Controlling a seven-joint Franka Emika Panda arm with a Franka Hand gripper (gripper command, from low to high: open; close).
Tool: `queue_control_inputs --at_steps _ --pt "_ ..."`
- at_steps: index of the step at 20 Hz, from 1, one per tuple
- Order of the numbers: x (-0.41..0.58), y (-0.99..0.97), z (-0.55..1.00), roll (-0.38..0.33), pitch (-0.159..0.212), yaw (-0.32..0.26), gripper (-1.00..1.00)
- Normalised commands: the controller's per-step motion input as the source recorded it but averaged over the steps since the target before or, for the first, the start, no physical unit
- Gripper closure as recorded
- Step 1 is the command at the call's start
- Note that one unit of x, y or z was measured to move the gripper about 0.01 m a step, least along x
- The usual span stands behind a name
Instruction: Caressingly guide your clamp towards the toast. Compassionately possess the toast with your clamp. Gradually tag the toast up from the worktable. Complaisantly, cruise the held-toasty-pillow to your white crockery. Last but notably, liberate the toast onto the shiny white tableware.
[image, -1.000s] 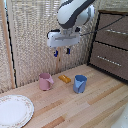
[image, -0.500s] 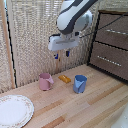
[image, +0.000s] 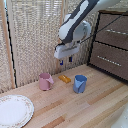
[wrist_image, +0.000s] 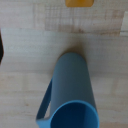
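The toast (image: 64, 78) is a small flat orange-yellow slab lying on the wooden worktable (image: 75, 107), between the pink cup (image: 45, 81) and the blue cup (image: 80, 83). My clamp (image: 65, 62) hangs in the air above the toast, its short dark-blue fingers apart and empty. The white plate (image: 14, 110) lies at the exterior view's left front. In the wrist view only an edge of the toast (wrist_image: 79, 3) shows at the frame border, with the blue cup (wrist_image: 72, 95) filling the lower middle of the picture; the fingers are out of that view.
A dark brown drawer cabinet (image: 111, 45) stands at the exterior view's right. A slatted bamboo screen (image: 35, 35) backs the table. The two cups flank the toast closely.
The clamp has shifted slightly toward the exterior view's right and a little lower over the toast. The cups, toast and plate have not moved.
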Motion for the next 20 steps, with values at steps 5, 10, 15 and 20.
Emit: queue_control_inputs --at_steps 5,10,15,20 --pt "0.513 -0.27 -0.28 0.001 0.049 0.056 -1.00" --pt "0.502 -0.16 -0.27 0.000 0.041 0.005 -1.00" --pt "0.266 -0.10 -0.26 -0.012 0.076 0.010 -1.00" --pt "0.131 0.02 -0.24 -0.061 0.047 -0.007 -1.00"
